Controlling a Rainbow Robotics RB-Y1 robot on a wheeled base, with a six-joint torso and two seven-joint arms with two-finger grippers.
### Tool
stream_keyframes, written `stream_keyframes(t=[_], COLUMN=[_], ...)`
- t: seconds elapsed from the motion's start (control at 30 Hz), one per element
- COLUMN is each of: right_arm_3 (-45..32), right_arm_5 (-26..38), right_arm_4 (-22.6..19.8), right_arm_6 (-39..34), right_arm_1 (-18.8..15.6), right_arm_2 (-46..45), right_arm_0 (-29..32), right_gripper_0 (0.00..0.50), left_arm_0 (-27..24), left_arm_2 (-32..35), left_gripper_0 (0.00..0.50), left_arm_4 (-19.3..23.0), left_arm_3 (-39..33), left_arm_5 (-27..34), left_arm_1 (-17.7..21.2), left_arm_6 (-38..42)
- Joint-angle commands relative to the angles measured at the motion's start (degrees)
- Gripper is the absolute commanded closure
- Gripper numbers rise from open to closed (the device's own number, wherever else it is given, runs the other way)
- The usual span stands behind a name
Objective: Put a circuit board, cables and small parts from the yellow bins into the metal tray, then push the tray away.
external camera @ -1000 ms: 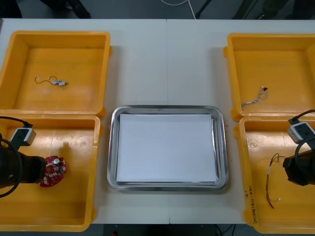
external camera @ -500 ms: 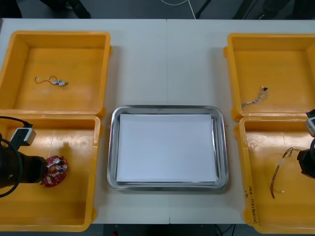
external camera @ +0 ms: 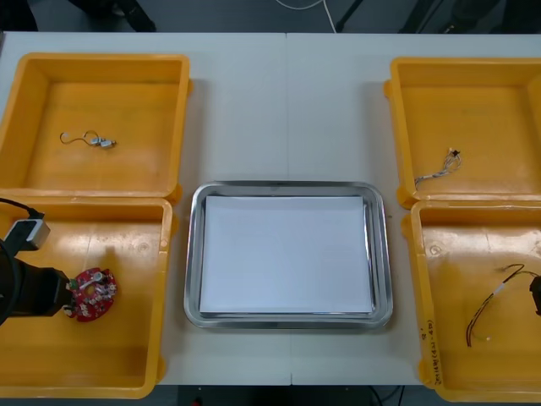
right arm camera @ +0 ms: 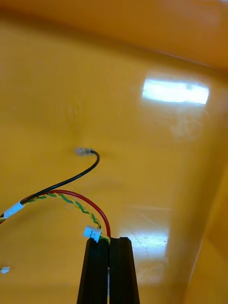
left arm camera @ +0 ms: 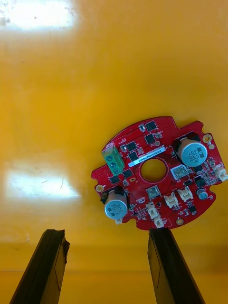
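**Front view.** The left hand [external camera: 64, 298] sits low in a yellow bin [external camera: 127, 372], with the round red circuit board [external camera: 91, 293] directly ahead of its fingertips. The right hand [external camera: 536, 294] is at the outer edge of the opposite bin [external camera: 439, 364]. The red and yellow cable [external camera: 490, 306] trails from it toward the metal tray [external camera: 193, 254]. The tray is white inside and stands on the desk [external camera: 287, 110] between the two hands.

**Right wrist view.** The right hand [right arm camera: 109, 241] is clenched, its fingers pressed together on the red and yellow cable [right arm camera: 88, 202]. The white connector [right arm camera: 91, 232] sits at the fingertips, and a black strand [right arm camera: 71, 180] arcs away ahead of them.

**Left wrist view.** The left hand [left arm camera: 107, 233] is released, with its fingers wide apart. The circuit board [left arm camera: 156, 173] lies flat on the bin floor just ahead of the fingertips rather than between them, its nearest edge just beside one fingertip [left arm camera: 159, 237].
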Motion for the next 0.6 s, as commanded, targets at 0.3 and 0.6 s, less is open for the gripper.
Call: stream_keyframes(t=[0.3,0.6], right_arm_3=[2.79,3.15], right_arm_5=[-4.07,-4.25], right_arm_4=[-2.09,-1.74], right_arm_6=[2.80,2.89], right_arm_1=[-1.73,-0.76], right_arm_2=[-3.20,-2.94], right_arm_0=[2.71,2.89], right_gripper_0=[0.500,0.494], left_arm_0=[-7.82,-10.46], left_arm_2=[5.15,5.94], left_gripper_0=[0.000,0.000], left_arm_4=[0.15,-2.31], left_arm_3=[-1.72,-1.72], left_arm_5=[8.31,10.68], left_arm_1=[-1.46,-5.77], left_arm_6=[2.14,7.59])
